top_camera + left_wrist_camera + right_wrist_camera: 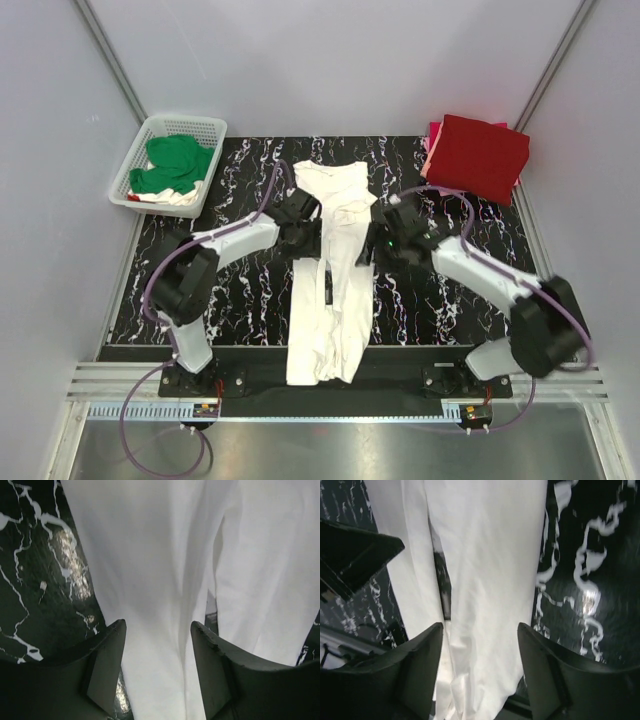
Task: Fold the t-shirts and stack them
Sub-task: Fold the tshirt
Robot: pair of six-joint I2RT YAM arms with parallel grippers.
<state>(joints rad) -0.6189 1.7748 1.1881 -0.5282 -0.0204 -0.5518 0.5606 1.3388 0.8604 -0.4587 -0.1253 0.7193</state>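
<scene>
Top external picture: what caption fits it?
Left gripper and right gripper, both open, at a long white cloth t-shirt on the black marbled table; folded red t-shirts nearby.

Enclosure and lighting. A glossy black surface (250, 310), veined with white like marble, is enclosed on three sides by plain pale grey walls: a back wall (330, 60), a left wall (50, 200) and a right wall (600, 180). Slanted metal struts (113, 60) are seen at both rear corners. Ribbed aluminium rails (100, 385) are fitted along the near edge, and a dull grey metal panel (330, 450) is seen below them. Even, diffuse light is indicated, and bright glare patches (70, 555) are reflected by the surface.
</scene>
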